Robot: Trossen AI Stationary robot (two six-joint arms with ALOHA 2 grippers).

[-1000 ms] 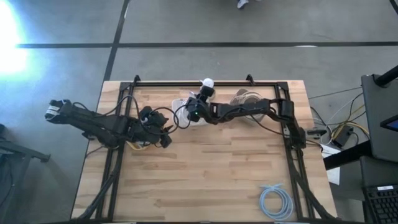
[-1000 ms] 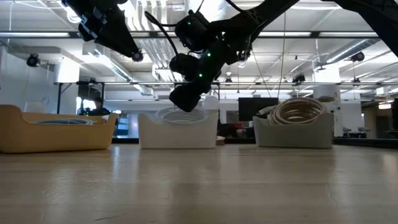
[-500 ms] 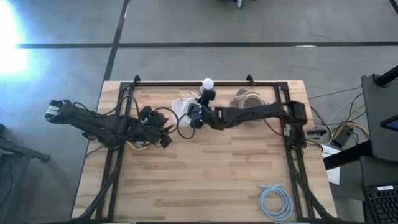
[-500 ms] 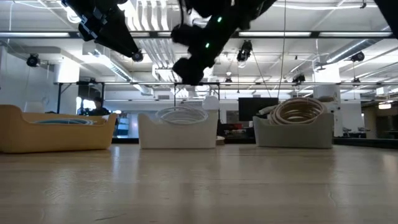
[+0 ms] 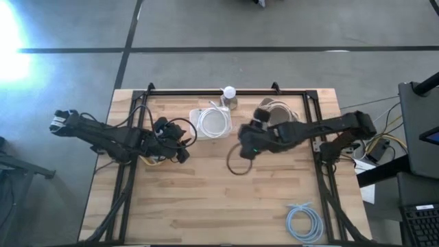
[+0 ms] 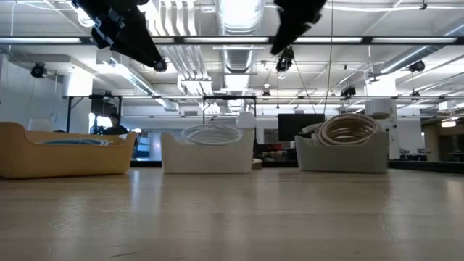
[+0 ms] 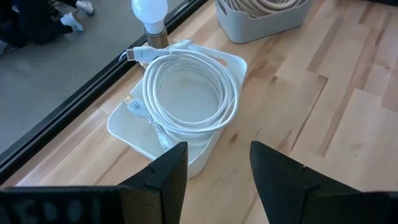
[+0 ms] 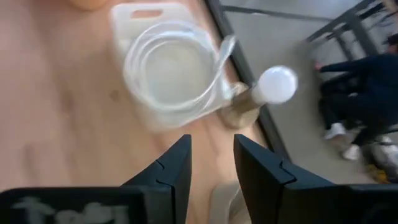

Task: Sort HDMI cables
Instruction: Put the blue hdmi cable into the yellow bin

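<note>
A white HDMI coil point(image 7: 189, 93) point(image 5: 215, 122) lies flat in a white bin point(image 7: 124, 127) at the table's far middle. Beige coils point(image 6: 350, 129) stand in a grey bin point(image 6: 341, 156) to its right. A light blue coil point(image 6: 72, 141) rests in a yellow bin point(image 6: 65, 156) at the left. Another light blue coil point(image 5: 305, 223) lies on the table near the near right corner. My right gripper point(image 5: 243, 149) point(image 8: 211, 149) is open and empty, high above the table, right of and nearer than the white bin. My left gripper point(image 5: 184, 154) point(image 7: 217, 155) hovers open and empty, left of the white bin.
A lamp with a round white bulb point(image 5: 229, 92) stands at the far edge behind the white bin. A black frame point(image 5: 206, 91) runs along the table's far and side edges. Bare wood point(image 5: 219, 199) spreads across the near half. A person point(image 8: 367, 93) shows beyond the table.
My right gripper has risen from the white bin and drawn back toward the table's right and near side, now well above the bins. The white coil stays in its bin. The left arm has kept still.
</note>
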